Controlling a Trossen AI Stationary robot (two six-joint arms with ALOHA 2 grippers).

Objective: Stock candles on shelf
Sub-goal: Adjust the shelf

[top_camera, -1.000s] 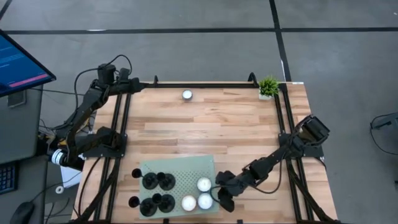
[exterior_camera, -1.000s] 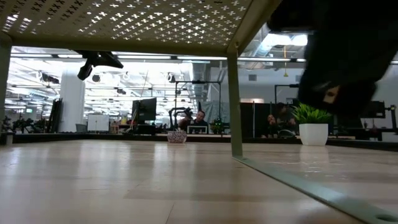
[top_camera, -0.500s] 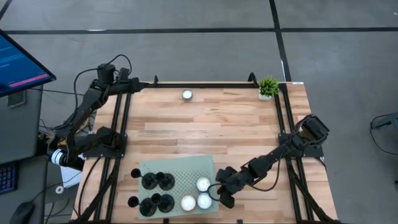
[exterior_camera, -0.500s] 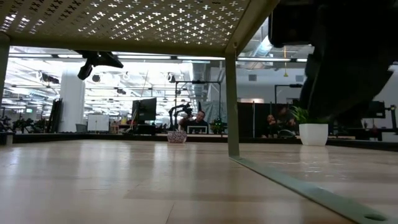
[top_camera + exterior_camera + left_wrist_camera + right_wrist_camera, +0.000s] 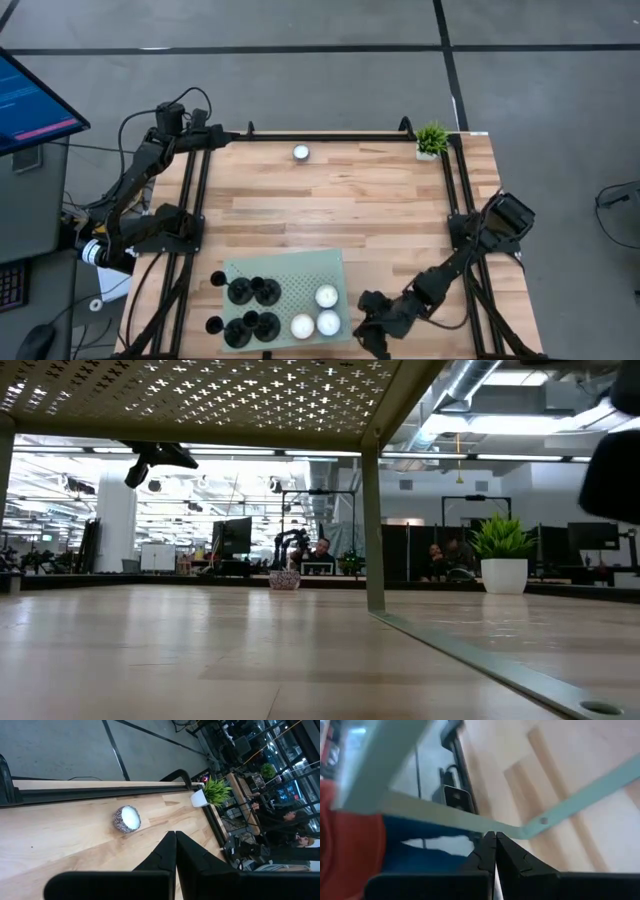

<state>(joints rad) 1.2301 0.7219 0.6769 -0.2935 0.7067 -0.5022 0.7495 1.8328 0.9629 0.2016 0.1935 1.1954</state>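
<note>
- Grey floor with dark tape lines surrounds the light wooden plank tabletop; an office shows beyond it in the low view.
- Right end effector: fingers pressed together, nothing between them, low at the near edge of the tabletop, just beside the shelf's right edge. Its wrist view shows the two dark fingers meeting, with a pale green shelf leg crossing ahead.
- Left end effector: fingers pressed together, empty, parked at the far left corner of the tabletop, well apart from the shelf.
- Shelf: pale green perforated panel at the near middle of the tabletop; the low view looks out from under it.
- Three candles sit on the shelf's right part: one alone, two side by side nearer the front edge.
- Fourth candle sits alone at the far edge of the tabletop, ahead of the left end effector in its wrist view.
- Dark round holders cluster on the shelf's left part, two more just off its left edge.
- Small potted plant stands at the far right corner.
- Monitor sits left of the tabletop.
</note>
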